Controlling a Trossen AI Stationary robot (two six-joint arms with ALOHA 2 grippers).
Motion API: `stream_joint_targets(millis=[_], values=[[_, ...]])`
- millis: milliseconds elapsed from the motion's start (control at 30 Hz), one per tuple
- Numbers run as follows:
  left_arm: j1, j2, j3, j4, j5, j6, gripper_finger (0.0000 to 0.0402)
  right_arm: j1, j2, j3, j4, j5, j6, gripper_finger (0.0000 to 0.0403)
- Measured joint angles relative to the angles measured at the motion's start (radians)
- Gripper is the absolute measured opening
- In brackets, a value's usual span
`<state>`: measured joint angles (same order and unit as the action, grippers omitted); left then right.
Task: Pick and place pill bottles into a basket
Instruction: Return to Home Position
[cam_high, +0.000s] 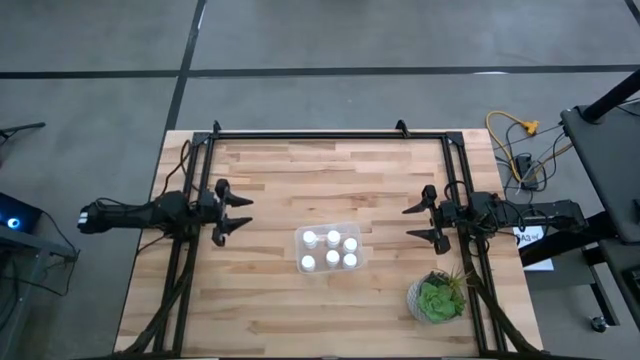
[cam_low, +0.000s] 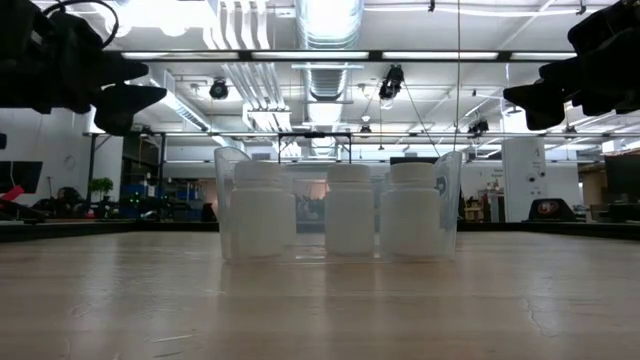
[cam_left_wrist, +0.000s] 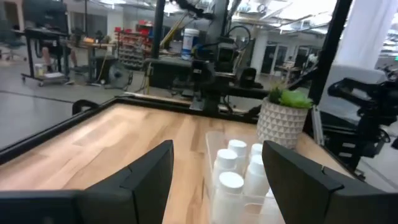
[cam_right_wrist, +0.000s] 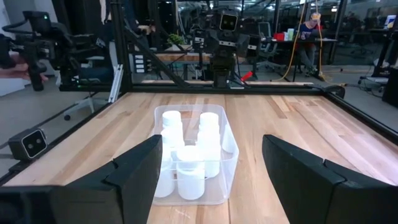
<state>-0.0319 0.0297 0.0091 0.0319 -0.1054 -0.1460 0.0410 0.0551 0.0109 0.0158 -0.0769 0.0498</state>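
Observation:
Several white pill bottles (cam_high: 329, 251) stand upright inside the clear basket (cam_high: 301, 236) at the middle of the table; they also show as pill bottles (cam_right_wrist: 188, 155) in the basket (cam_right_wrist: 229, 144) and as pill bottles (cam_low: 349, 208) in the low view. My left gripper (cam_high: 243, 214) hovers open over the table's left side, pointing level toward the basket, nothing between its fingers. My right gripper (cam_high: 411, 222) hovers open over the right side, pointing level toward the basket, with nothing between its fingers either.
A green potted plant (cam_high: 439, 297) in a white pot stands near the table's front right corner. A black frame rail (cam_high: 330, 134) runs along the far edge and down both sides. Bare wood lies around the basket.

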Motion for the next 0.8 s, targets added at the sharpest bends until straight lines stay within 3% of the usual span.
stream_joint_targets(millis=[800], values=[[0.000, 0.125, -0.003, 0.018, 0.017, -0.030, 0.0228, 0.000, 0.000, 0.000, 0.000, 0.001, 0.001, 0.0265]])
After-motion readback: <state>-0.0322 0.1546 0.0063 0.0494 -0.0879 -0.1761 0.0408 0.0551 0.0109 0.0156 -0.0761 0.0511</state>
